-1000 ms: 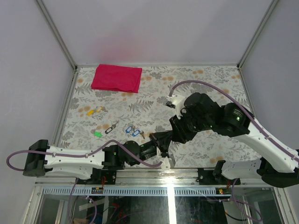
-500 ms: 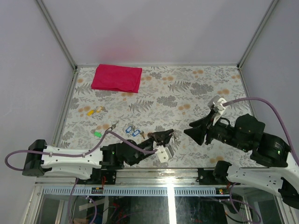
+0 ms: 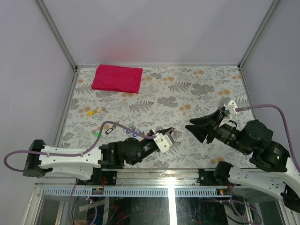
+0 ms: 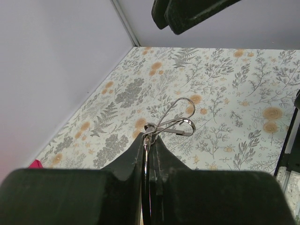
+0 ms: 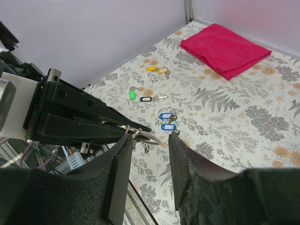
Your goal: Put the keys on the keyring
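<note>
Silver wire keyring [image 4: 171,123] pinched in black left gripper [image 4: 149,137] — fingers closed tight on it, loops protruding past tips. Right gripper [image 5: 151,137] partly open, holding nothing, facing keyring. Two blue-headed metal keys [image 5: 165,116] lie on floral-patterned table [image 5: 225,117] — apart from both grippers.

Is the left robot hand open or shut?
Shut: the left gripper pinches the thin silver wire keyring, with its tips pressed together.

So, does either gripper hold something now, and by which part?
The left gripper pinches the keyring by one end of its loops; the rest sticks out. The right gripper is open, holding nothing.
</note>
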Robot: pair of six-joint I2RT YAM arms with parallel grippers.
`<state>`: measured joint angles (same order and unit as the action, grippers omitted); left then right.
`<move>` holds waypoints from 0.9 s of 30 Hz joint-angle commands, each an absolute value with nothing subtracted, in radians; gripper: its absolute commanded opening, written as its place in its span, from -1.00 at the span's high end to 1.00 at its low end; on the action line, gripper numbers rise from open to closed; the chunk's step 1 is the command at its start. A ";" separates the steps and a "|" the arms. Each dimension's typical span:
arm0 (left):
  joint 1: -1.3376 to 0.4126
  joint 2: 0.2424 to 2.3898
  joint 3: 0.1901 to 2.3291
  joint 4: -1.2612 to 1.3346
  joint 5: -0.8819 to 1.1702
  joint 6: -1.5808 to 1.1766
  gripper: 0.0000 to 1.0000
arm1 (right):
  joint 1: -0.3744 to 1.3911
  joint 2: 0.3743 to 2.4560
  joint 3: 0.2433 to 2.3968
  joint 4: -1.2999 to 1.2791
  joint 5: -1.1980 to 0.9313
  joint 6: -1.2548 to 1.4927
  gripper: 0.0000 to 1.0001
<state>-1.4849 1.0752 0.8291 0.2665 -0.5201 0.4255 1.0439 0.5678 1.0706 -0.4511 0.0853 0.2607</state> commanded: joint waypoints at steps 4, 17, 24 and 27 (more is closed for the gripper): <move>-1.489 1.101 0.903 0.240 -0.599 0.358 1.00 | 1.043 0.613 1.079 -0.364 0.070 0.249 0.16; -1.489 1.100 0.900 0.252 -0.626 0.376 1.00 | 1.043 0.681 1.079 -0.386 0.017 0.305 0.30; -1.489 1.099 0.898 0.252 -0.636 0.382 1.00 | 1.044 0.690 1.075 -0.396 -0.016 0.331 0.33; -1.489 1.096 0.897 0.252 -0.637 0.381 1.00 | 1.044 0.698 1.075 -0.411 -0.012 0.338 0.36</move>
